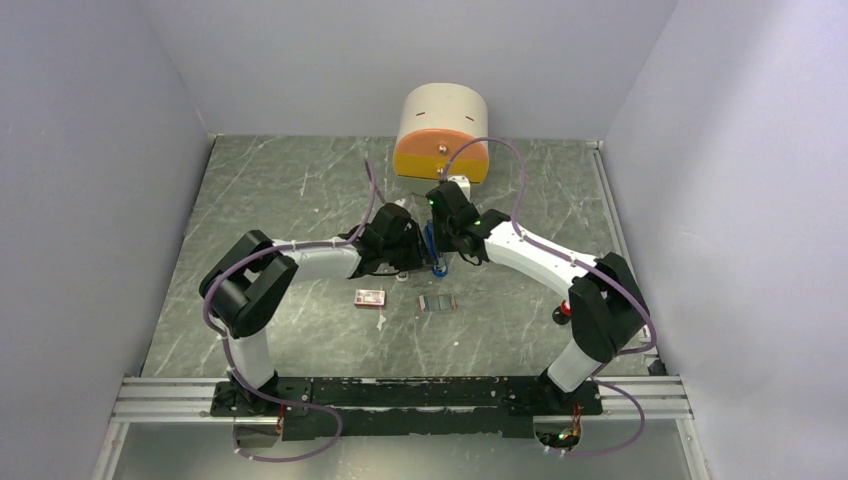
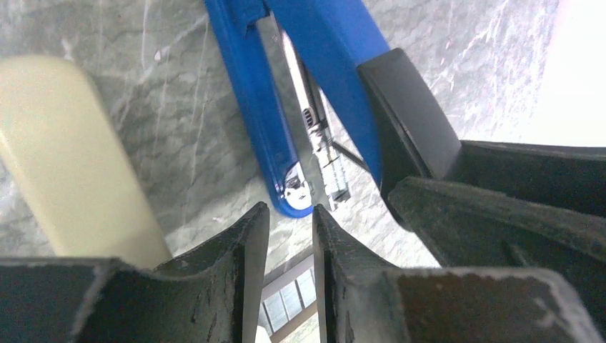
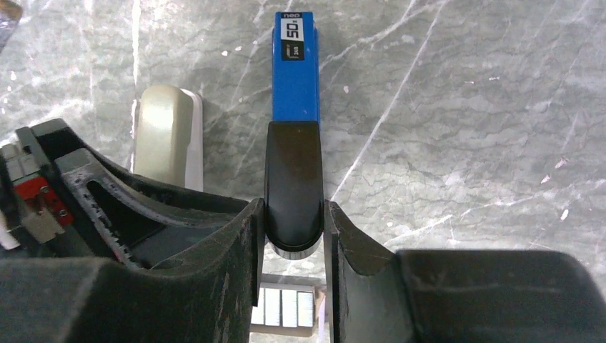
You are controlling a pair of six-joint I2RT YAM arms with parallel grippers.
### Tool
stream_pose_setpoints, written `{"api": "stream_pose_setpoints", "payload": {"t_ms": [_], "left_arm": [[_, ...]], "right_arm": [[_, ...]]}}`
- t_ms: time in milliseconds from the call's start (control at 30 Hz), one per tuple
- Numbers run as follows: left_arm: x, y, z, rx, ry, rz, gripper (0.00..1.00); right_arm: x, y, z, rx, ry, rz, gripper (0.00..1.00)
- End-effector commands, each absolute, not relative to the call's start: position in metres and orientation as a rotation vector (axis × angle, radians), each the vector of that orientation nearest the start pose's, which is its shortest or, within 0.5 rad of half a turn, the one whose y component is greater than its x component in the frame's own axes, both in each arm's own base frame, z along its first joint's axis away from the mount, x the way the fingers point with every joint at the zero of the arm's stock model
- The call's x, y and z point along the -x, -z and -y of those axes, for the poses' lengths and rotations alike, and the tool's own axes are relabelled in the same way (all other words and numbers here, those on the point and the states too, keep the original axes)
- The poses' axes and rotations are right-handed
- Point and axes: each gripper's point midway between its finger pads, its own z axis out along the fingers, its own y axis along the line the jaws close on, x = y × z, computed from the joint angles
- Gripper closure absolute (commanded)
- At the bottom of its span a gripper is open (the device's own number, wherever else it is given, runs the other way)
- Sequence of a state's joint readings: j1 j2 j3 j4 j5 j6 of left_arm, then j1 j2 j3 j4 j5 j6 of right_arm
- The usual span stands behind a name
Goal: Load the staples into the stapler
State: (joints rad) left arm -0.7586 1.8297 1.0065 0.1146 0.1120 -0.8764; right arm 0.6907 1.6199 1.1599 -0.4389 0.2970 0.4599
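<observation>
Right jaws grip glossy blue stapler point(image 3: 295, 78); left jaws stand barely parted, seemingly empty.

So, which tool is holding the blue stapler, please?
The right tool, clamped on the blue stapler by its black end; the left tool holds nothing.

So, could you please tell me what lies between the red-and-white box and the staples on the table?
Nothing but bare tabletop: the top external view shows the red-and-white box and the staples lying apart, side by side.
</observation>
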Motion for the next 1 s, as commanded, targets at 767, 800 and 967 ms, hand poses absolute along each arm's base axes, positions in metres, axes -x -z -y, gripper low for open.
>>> {"api": "stream_pose_setpoints", "payload": {"t_ms": [767,800,967], "left_arm": [[-0.293,-0.074,0.349,0.087,0.941,-2.436,0.66],[-0.292,-0.076,0.347,0.086,0.941,-2.435,0.66],[-0.287,-0.081,0.338,0.089,0.917,-2.428,0.66]], "right_arm": [[-0.29,-0.009,-0.216,0.254,0.004,-2.615,0.88],[-0.288,-0.003,-0.214,0.254,0.015,-2.629,0.87],[-0.28,0.019,-0.21,0.242,0.032,-2.671,0.88]]}}
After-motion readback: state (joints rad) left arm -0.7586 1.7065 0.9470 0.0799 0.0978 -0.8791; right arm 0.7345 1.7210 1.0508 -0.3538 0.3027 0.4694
